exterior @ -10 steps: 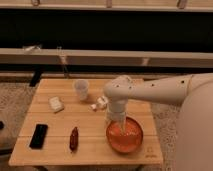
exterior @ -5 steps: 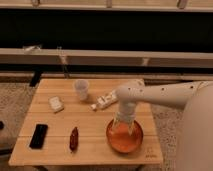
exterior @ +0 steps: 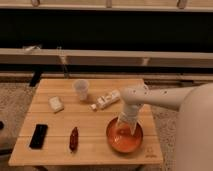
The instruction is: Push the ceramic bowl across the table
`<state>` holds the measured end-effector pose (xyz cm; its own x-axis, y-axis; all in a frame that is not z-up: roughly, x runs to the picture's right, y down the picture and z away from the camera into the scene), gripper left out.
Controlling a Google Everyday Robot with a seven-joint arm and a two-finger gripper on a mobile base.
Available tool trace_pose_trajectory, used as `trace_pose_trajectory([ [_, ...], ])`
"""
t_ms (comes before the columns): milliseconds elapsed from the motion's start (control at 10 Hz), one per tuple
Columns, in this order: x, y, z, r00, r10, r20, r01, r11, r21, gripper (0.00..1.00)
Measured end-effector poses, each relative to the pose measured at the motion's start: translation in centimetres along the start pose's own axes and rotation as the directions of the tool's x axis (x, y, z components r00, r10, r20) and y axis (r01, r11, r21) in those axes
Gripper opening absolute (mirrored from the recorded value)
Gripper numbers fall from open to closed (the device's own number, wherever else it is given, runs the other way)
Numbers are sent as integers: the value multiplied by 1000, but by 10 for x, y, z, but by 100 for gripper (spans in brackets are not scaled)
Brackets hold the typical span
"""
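1. White arm (exterior: 167,98) reaching in from the right, long segment running nearly level toward the left.
2. Rounded wrist joint (exterior: 134,95) at the end of that segment, bending sharply downward.
3. Gripper (exterior: 126,125) hanging below the wrist, pointing down, tip inside the ceramic bowl (exterior: 116,143), toward its rear part.
4. Bulky pale body shell (exterior: 197,137) filling the lower right corner.

Nothing here can be read as words or numbers. The table (exterior: 55,150) has a small dark mark (exterior: 150,155) near its front right corner, too faint to make out. The white tube (exterior: 107,99) lying on the tabletop may carry a label, but no letters come clear. The gripper (exterior: 125,128) reaches down into the ceramic bowl (exterior: 122,145), and no writing shows on either.
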<state>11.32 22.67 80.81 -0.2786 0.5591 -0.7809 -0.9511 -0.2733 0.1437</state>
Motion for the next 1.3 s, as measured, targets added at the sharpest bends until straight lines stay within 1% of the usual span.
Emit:
trace_pose_trajectory([
  [100, -6, 0, 0, 1000, -3, 4, 3, 1000, -6, 65],
  [300, -25, -2, -3, 1000, -10, 22, 11, 1000, -16, 65],
  [500, -37, -2, -6, 999, -24, 34, 24, 1000, -18, 65],
  [600, -43, 1, -5, 999, -37, 32, 38, 999, -13, 65],
  [800, -51, 4, -4, 998, -55, 38, 55, 998, -9, 65],
  [1100, -55, 4, -4, 997, -58, 43, 58, 998, -9, 65],
  [1200, -66, 4, -6, 996, -68, 54, 69, 998, -6, 65],
  [1300, -68, 5, -5, 996, -75, 54, 75, 997, -3, 65],
])
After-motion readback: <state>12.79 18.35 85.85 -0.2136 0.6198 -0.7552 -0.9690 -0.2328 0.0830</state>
